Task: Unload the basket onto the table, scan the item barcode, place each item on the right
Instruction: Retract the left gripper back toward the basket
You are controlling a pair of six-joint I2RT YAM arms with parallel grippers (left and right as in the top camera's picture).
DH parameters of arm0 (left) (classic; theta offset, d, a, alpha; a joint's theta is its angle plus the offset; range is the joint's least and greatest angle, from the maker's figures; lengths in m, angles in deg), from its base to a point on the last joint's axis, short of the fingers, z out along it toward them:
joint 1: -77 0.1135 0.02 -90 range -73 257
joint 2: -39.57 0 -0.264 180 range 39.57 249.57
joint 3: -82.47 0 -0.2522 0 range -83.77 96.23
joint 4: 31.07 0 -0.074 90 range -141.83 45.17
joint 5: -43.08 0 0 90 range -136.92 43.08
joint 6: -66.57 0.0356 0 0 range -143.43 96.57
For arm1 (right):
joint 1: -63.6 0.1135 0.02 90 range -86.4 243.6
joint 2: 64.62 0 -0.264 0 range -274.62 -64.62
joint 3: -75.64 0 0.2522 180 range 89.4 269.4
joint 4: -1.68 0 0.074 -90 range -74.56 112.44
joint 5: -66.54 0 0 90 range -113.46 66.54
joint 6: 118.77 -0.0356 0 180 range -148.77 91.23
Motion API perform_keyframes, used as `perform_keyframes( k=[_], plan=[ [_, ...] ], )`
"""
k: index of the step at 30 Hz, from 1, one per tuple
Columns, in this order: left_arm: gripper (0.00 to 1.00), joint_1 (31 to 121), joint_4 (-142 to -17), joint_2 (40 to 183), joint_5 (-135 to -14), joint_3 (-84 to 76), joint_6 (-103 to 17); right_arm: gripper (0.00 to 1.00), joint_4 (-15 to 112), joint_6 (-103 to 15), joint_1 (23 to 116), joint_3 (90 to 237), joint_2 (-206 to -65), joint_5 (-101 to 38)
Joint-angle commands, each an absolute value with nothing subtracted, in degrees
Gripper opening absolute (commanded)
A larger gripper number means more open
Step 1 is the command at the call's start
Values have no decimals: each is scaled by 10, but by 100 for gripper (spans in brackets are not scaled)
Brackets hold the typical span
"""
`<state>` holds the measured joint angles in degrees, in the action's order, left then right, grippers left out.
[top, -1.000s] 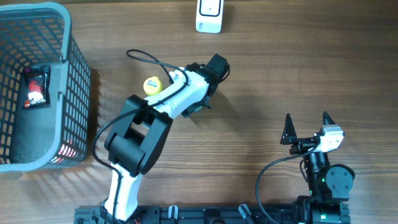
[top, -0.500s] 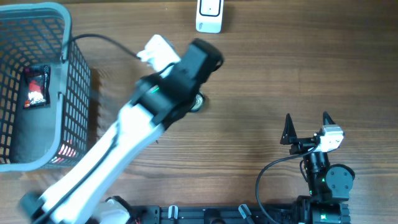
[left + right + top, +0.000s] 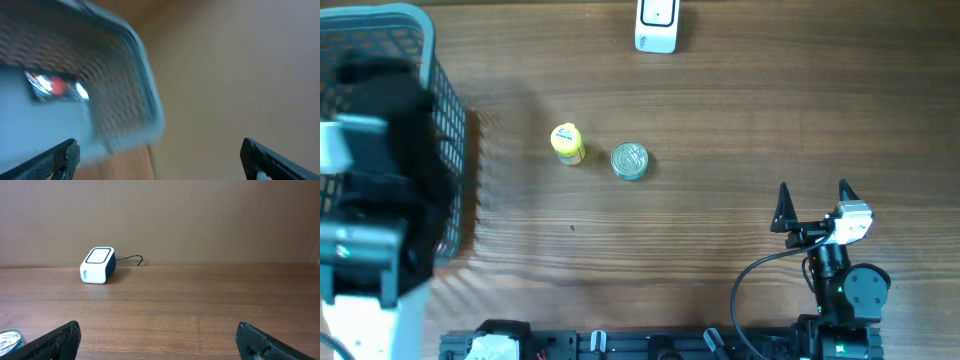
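The left arm (image 3: 370,230) hangs blurred over the grey basket (image 3: 380,12) at the left side of the desk (image 3: 770,100), and the left end effector (image 3: 159,150) is spread wide, holding nothing. The right end effector (image 3: 812,200) stays low near its base, spread and empty, facing the white scanner (image 3: 657,25). The can (image 3: 629,161) stands on the desk just beside the yellow bottle (image 3: 567,143), well apart from both arms.

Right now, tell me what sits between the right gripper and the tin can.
Nothing. In the overhead view, only bare wooden table separates the right gripper from the tin can.
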<state>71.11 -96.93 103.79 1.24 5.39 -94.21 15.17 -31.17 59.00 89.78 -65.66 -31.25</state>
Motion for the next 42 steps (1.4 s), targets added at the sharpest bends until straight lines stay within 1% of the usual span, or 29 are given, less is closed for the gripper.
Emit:
perform_keyframes(
  k=[1,3,6,9,11,15,18,24,30,37,42],
  plan=[
    [99,865,-989,1098,-154,56,-894,100,150,-319,587,897,-652,-307],
    [99,930,-999,1132,-238,56,-894,100,150,-319,587,897,-652,-307],
    [99,1004,-999,1193,-312,56,-899,100,150,-319,587,897,-652,-307],
    [99,1048,-1002,1258,-329,56,-901,100,150,-319,587,897,-652,-307],
    [98,1063,-1012,1295,-330,56,-907,100,150,-318,587,897,-652,-307],
    [95,1070,-1071,1352,-330,56,-968,100,150,-319,587,897,-652,-307],
    [95,1068,-1119,1377,-332,56,-1016,100,150,-318,587,897,-652,-307],
    [96,1067,-1173,1403,-323,53,-1037,100,150,-319,587,897,-652,-307],
    [96,1067,-1164,1409,-321,-1,-1060,100,150,-319,587,897,-652,-307],
    [96,1067,-1094,1409,-321,-112,-1068,100,150,-319,587,897,-652,-307],
    [96,1067,-1060,1409,-319,-163,-1068,100,150,-319,587,897,-652,-307]
  ],
)
